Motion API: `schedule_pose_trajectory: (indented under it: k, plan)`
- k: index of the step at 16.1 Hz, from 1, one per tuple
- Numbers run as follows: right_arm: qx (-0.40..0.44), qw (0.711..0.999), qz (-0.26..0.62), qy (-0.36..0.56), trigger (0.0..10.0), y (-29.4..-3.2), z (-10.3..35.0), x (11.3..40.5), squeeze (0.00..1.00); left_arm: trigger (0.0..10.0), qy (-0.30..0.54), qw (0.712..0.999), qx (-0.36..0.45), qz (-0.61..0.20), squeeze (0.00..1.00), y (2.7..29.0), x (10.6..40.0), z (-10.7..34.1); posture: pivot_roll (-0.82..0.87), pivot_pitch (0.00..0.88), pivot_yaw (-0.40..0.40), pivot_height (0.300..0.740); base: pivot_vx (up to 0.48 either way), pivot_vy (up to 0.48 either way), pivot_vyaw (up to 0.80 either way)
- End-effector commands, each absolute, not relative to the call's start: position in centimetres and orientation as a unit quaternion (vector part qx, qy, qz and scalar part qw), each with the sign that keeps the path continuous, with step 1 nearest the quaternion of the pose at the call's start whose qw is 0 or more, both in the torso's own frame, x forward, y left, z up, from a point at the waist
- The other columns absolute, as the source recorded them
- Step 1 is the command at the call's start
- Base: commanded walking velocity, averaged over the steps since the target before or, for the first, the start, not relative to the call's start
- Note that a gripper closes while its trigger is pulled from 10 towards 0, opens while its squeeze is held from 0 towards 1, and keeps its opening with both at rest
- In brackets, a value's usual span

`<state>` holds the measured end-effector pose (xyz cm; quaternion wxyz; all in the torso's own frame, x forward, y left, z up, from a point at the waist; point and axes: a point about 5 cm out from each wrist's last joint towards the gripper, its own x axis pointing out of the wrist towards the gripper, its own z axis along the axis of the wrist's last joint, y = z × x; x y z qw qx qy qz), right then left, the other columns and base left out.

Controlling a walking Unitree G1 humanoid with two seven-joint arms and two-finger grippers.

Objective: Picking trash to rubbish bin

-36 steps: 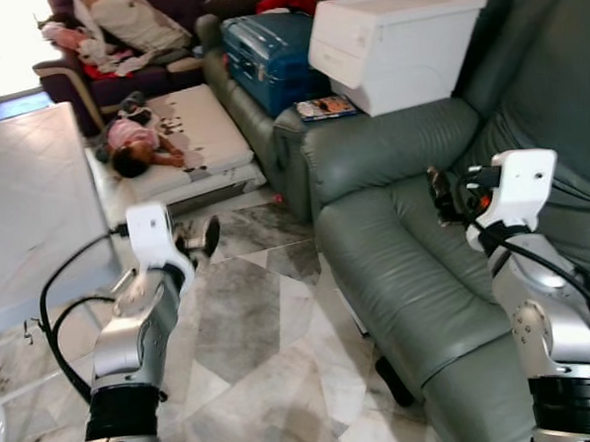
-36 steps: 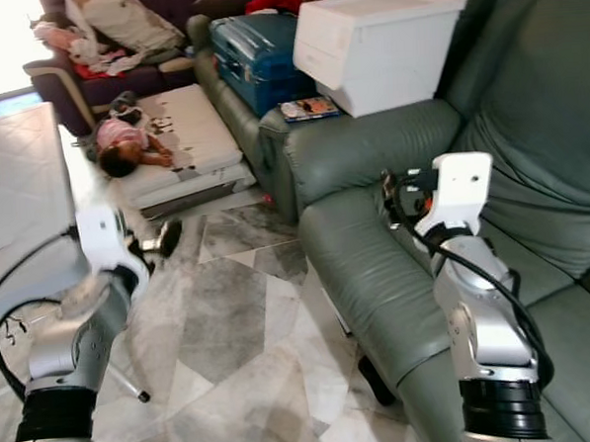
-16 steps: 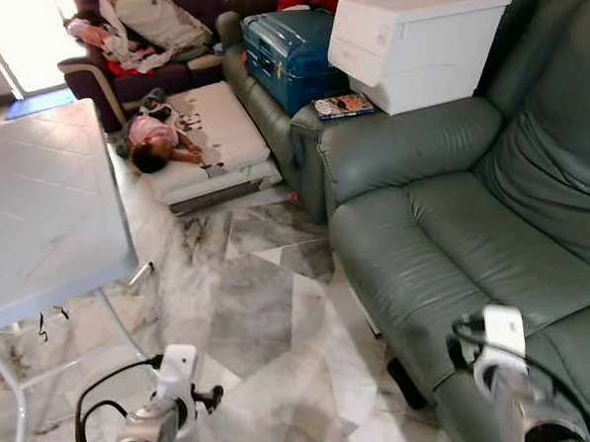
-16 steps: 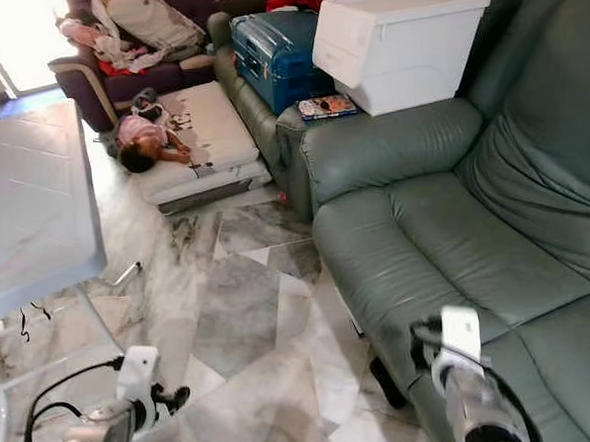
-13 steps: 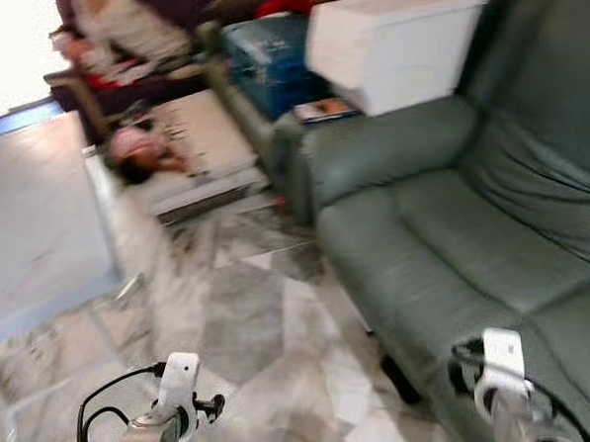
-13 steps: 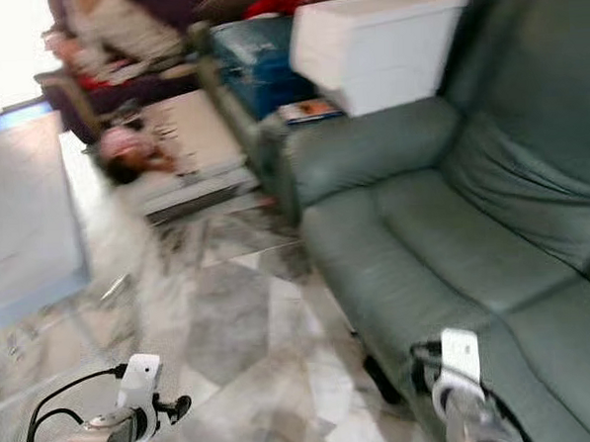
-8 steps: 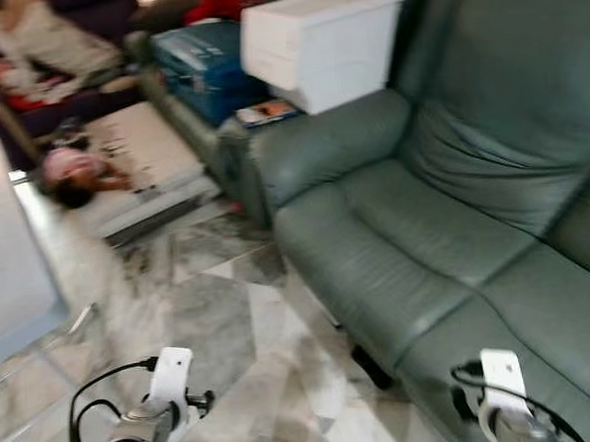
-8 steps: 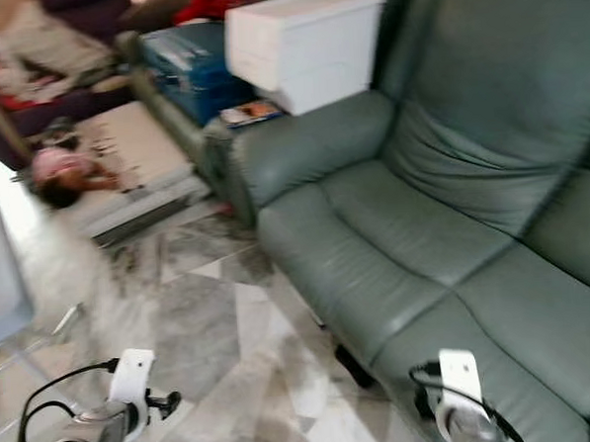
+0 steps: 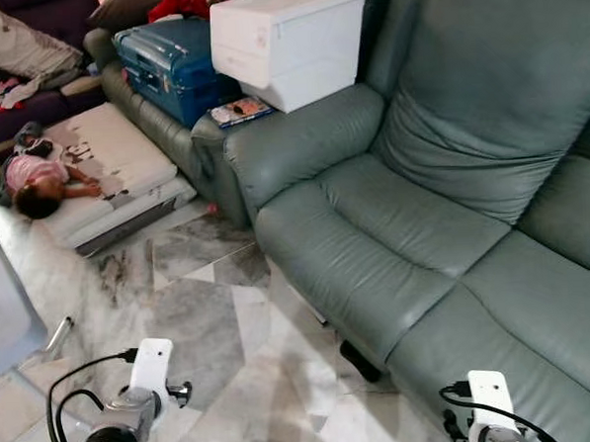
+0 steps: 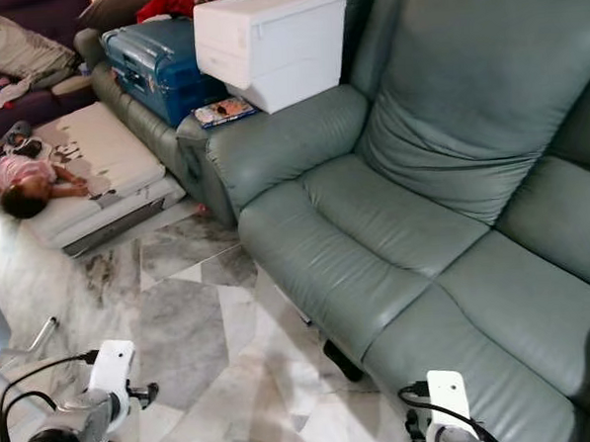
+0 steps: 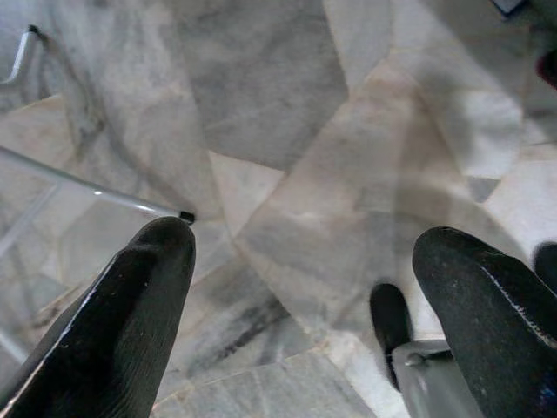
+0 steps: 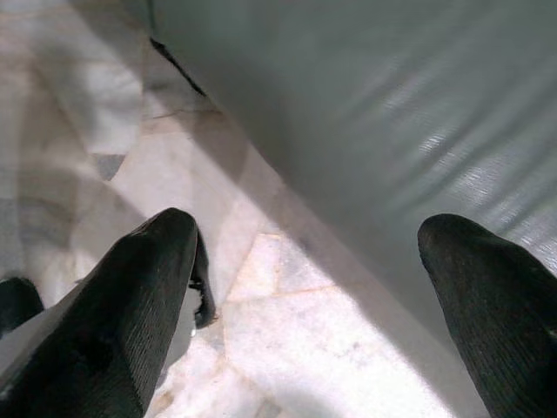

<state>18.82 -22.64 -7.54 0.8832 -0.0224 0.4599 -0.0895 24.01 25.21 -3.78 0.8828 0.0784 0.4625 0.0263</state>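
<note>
No piece of trash or rubbish bin can be made out. Both arms hang low. My left gripper (image 11: 305,235) is open over the grey marble floor (image 9: 217,329), nothing between its fingers; its white wrist (image 9: 150,364) sits at the lower left. My right gripper (image 12: 306,222) is open too, empty, over the floor beside the front of the green leather sofa (image 9: 424,234). Its wrist (image 9: 489,419) is at the bottom edge, in front of the sofa seat.
A white storage box (image 9: 285,38) and a magazine (image 9: 238,110) rest on the sofa's arm, a blue suitcase (image 9: 168,59) behind. A small figure in pink (image 9: 38,185) lies on a white floor cushion (image 9: 109,171). A thin metal table leg (image 11: 96,192) stands by my left gripper.
The camera has turned right: the white table has slid mostly out of view and the sofa has moved to the middle. Both arms, raised earlier, now hang low.
</note>
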Motion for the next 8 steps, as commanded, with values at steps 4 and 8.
schedule_pose_trajectory:
  k: [4,8]
  plan:
    - [-0.026,0.885,-0.084,0.458,10.0,-21.9,-7.3,19.6,0.0,10.0,0.48,0.874,0.075,0.022,0.0,24.9,22.6,-4.8,-0.01,0.059,0.049,0.74,0.0,0.0,0.0]
    - [-0.018,0.882,-0.091,0.462,10.0,-21.1,-7.4,19.9,0.0,10.0,0.48,0.874,0.063,0.034,0.0,24.8,22.6,-4.8,0.01,0.062,0.044,0.74,0.0,0.0,0.0]
